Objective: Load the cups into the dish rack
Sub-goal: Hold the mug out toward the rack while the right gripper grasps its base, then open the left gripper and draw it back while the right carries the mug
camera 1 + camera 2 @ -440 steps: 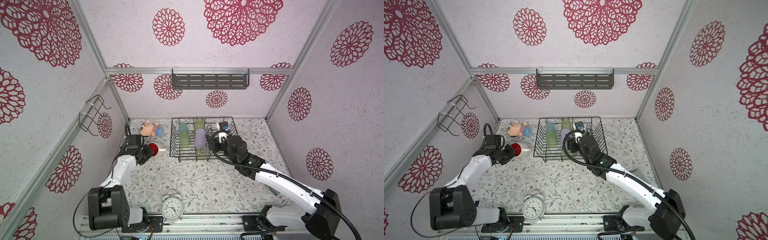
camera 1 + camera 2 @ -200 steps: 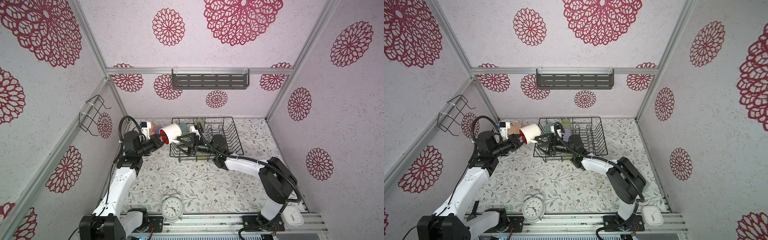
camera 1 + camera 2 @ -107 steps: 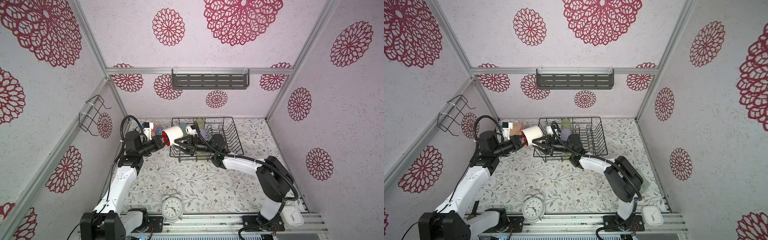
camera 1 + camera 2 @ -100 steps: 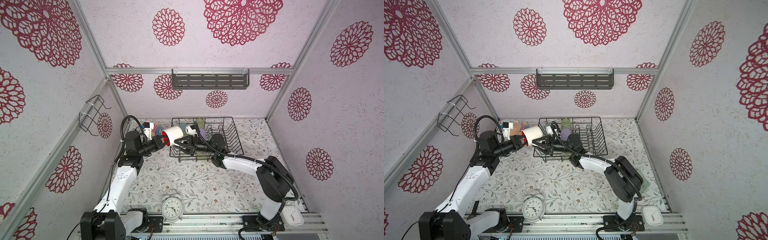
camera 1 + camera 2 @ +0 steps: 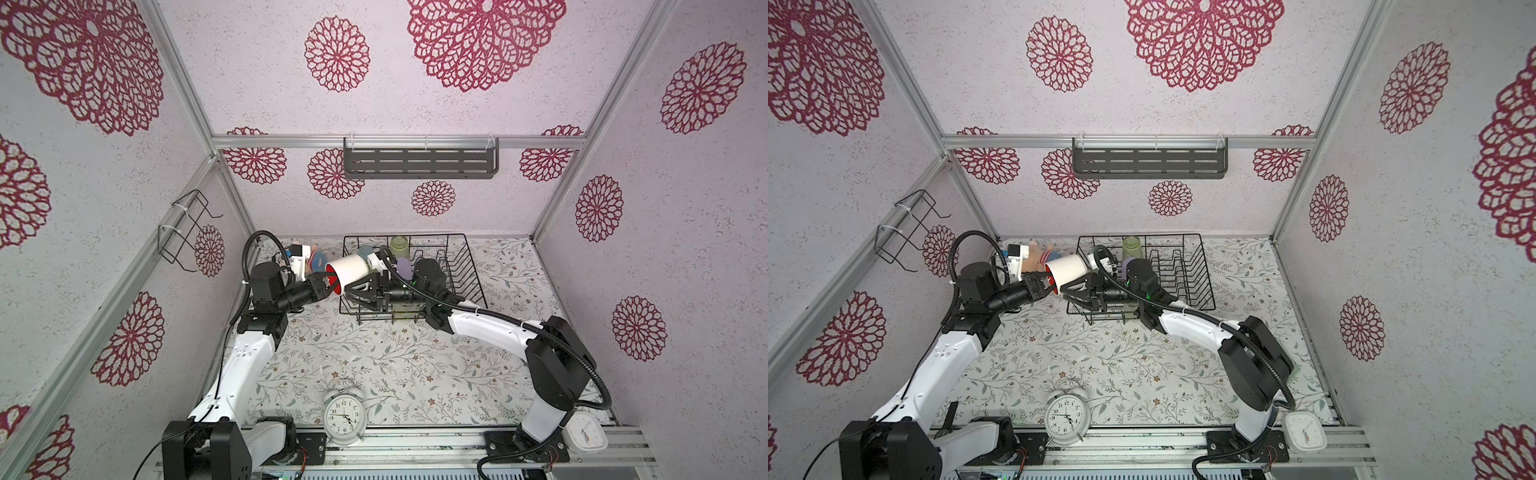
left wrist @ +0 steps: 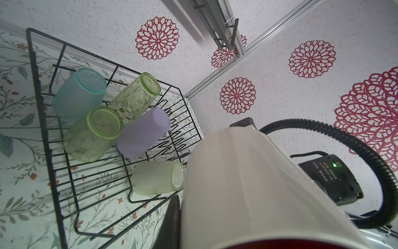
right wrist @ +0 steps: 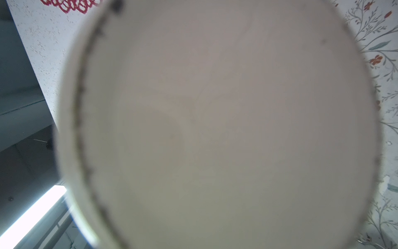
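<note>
Nearby, five cups (image 6: 142, 133) crowded your dish rack (image 6: 41, 120) beside the raised white mug (image 5: 351, 271). Your left claw (image 5: 327, 283) pinched its rim, forearm level. Your right claw (image 5: 354, 293) faced its base from across the rack, but I couldn't tell whether it gripped.

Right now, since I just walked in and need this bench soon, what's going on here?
The left gripper holds the white mug sideways by its rim, in the air over the left edge of the dish rack. The right gripper faces the mug's base end; whether it grips is unclear. The other five cups already sit in the rack.
</note>
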You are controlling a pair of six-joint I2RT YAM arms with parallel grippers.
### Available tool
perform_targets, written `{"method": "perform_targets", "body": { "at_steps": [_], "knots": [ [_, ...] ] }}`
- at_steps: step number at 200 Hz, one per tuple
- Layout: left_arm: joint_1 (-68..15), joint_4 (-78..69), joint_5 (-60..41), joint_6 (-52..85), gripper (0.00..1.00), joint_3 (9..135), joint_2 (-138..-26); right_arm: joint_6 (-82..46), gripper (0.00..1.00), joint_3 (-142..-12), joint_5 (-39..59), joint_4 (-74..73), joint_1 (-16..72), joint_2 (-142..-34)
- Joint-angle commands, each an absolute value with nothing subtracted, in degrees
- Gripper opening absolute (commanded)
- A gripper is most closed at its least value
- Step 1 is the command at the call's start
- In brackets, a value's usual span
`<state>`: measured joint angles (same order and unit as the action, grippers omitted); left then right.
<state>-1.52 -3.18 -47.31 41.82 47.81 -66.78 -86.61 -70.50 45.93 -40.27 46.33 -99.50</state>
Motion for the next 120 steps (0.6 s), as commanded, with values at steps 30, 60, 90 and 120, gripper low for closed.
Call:
{"method": "perform_targets", "body": {
  "at_steps": [30,60,90,120],
  "knots": [
    [-2.6,-12.4,-52.8,42.5,0.0,47.4,-64.4,-82.6,0.35,-72.8,43.1,-34.3,45.1,-98.0],
    [-2.8,-13.1,-52.7,42.5,0.0,47.0,-64.3,-82.6,0.39,-73.7,42.7,-33.6,44.7,-98.0],
    [-2.8,-13.5,-52.2,42.3,0.0,46.4,-64.1,-82.6,0.38,-74.0,42.2,-33.4,44.0,-97.6],
    [-2.9,-14.2,-51.9,42.4,0.0,45.9,-64.3,-83.5,0.33,-74.0,42.4,-34.0,43.8,-97.8]
  ]
}}
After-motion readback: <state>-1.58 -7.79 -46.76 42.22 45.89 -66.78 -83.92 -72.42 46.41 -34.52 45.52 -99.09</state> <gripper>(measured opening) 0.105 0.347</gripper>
